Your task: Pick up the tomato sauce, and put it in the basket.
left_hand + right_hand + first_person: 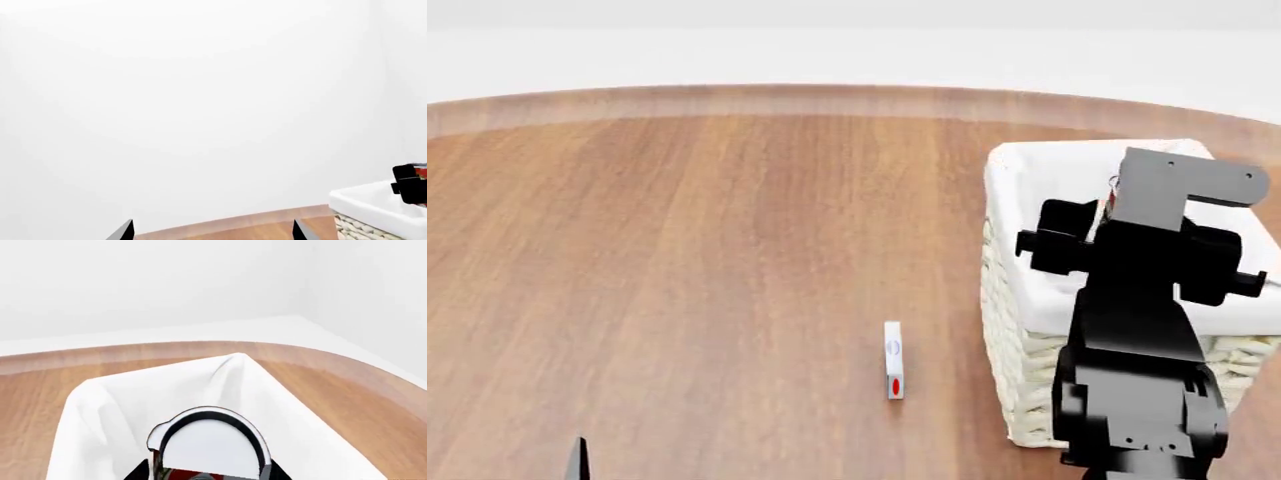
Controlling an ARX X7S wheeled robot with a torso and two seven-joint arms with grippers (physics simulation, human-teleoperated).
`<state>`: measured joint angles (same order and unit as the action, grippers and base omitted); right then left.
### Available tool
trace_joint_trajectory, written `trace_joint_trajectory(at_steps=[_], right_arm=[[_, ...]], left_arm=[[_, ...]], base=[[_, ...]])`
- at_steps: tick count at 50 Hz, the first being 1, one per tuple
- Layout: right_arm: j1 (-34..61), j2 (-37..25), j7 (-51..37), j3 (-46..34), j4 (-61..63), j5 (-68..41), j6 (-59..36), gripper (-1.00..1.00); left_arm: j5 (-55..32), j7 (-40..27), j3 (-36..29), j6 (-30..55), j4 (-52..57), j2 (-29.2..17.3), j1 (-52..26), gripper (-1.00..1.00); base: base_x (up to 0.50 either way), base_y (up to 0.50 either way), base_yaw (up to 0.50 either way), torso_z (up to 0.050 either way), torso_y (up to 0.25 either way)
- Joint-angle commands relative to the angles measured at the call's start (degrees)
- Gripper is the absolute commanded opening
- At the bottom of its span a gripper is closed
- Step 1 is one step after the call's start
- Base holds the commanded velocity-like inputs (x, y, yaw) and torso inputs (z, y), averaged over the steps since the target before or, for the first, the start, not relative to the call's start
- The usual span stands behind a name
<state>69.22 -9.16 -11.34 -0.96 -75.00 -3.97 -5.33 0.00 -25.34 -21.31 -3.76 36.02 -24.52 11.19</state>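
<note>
The basket [1009,300] stands at the right side of the wooden worktop [694,250], its white cloth lining [107,410] folded over the rim; what I can see of its inside holds nothing but my own load. My right claw [208,471] is over the basket's opening, clamped on the tomato sauce [208,447] — the can sits between my fingers with its silver top toward the wrist camera and a strip of red label just showing. My left claw [212,231] hangs spread apart with nothing in it, well away from the basket. A small white object [893,360] with a red mark lies on the worktop just beside the basket.
</note>
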Motion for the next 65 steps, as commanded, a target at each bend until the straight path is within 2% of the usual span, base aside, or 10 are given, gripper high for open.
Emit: trace_joint_trajectory(at_steps=[1,21,29,36,37,38,41,49,53,65], right_arm=[[-0.02,0.14,2.78,1.82,0.03,2.29,-0.64,1.0],[-0.29,0.12,3.96,3.39,0.03,3.24,-0.86,1.0],[0.83,0.74,4.38,1.44,0.18,5.11,5.12,1.0],[-16.51,1.19,5.12,-0.1,52.02,6.59,-16.87,1.0],[-16.74,1.17,5.11,-0.11,52.67,6.55,-17.3,1.0],[-19.04,1.14,5.72,-0.69,60.47,6.74,-20.25,1.0],[-21.74,1.18,6.33,-0.79,70.68,6.36,-24.46,1.0],[-27.95,0.82,5.77,-2.48,87.2,7.62,-27.97,1.0],[-30.53,0.89,5.59,-2.88,91.58,7.58,-28.76,1.0],[-42.89,0.1,1.63,-5.24,102.91,11.03,-22.81,1.0]], left_arm=[[-0.05,-0.19,-0.02,-0.2,-0.03,-0.19,0.11,1.0],[0.09,-0.29,-0.48,0.26,0.21,-0.23,-0.24,1.0],[0.25,-0.21,-0.91,0.56,-0.03,-0.05,-0.71,1.0],[-0.09,-0.1,-1.07,0.45,-0.74,0.02,-1.14,1.0],[-0.1,-0.11,-1.08,0.45,-0.75,0.01,-1.15,1.0],[0.0,-0.06,-1.23,0.45,-0.85,0.03,-1.22,1.0],[-0.11,-0.07,-1.21,0.59,-0.89,0.03,-1.38,1.0],[-0.34,-0.14,-1.22,0.14,-1.37,-0.12,-1.3,1.0],[-0.19,-0.13,-1.42,0.09,-1.46,-0.17,-1.28,1.0],[-0.61,0.3,-1.92,0.05,-2.25,-0.17,-1.9,1.0]], base=[[0.0,0.0,0.0,0.0,0.0],[0.0,0.0,0.0,0.0,0.0],[0.0,0.0,0.0,0.0,0.0],[0.0,0.0,0.0,0.0,0.0],[0.0,0.0,0.0,0.0,0.0],[0.0,0.0,0.0,0.0,0.0],[0.0,0.0,0.0,0.0,0.0],[0.0,0.0,0.0,0.0,0.0],[0.0,0.0,0.0,0.0,0.0],[0.0,0.0,0.0,0.0,0.0]])
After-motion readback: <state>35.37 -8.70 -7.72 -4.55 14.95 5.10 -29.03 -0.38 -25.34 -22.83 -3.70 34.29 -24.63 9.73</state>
